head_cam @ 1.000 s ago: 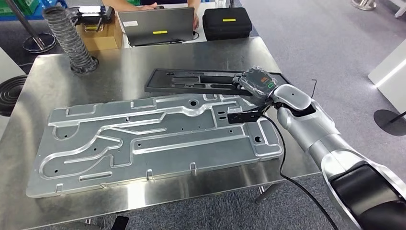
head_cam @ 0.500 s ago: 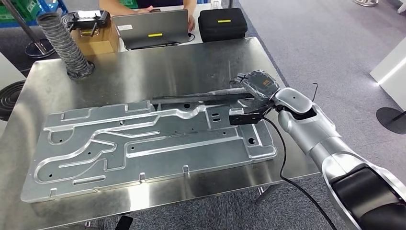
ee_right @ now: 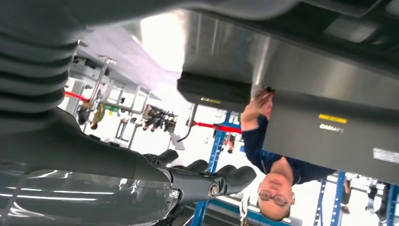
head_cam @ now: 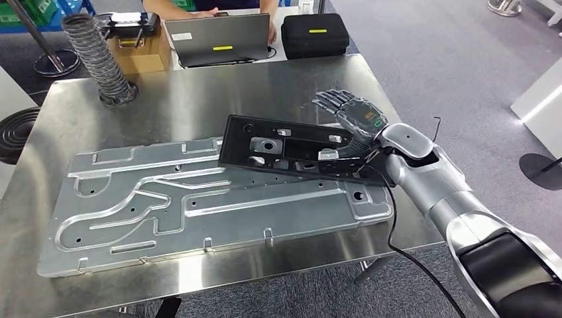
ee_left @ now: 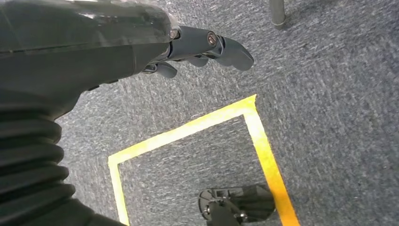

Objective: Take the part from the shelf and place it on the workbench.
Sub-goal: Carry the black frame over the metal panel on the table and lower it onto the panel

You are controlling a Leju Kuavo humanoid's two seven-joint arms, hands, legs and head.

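The black part (head_cam: 291, 149), a long flat tray with cut-outs, stands tilted with its open face toward me. Its near edge rests on the big machined aluminium plate (head_cam: 166, 199) that lies on the steel workbench (head_cam: 199, 99). My right hand (head_cam: 354, 116) is at the part's right end, fingers stretched out and apart beyond its far edge, not curled round it. The right wrist view shows those fingers (ee_right: 207, 181) straight with nothing in them. My left hand (ee_left: 202, 47) hangs over the carpet, holding nothing.
At the bench's far edge stand a ribbed hose (head_cam: 93, 56), a cardboard box (head_cam: 142, 53), a laptop (head_cam: 219, 36) and a black case (head_cam: 315, 33), with a person (head_cam: 199, 6) behind. A black cable (head_cam: 397, 245) trails off my right wrist. Yellow tape (ee_left: 254, 127) marks the floor.
The black part has tipped from edge-on in my right hand to face-up and tilted on the plate. The hand's fingers have spread open. The camera shifted slightly.
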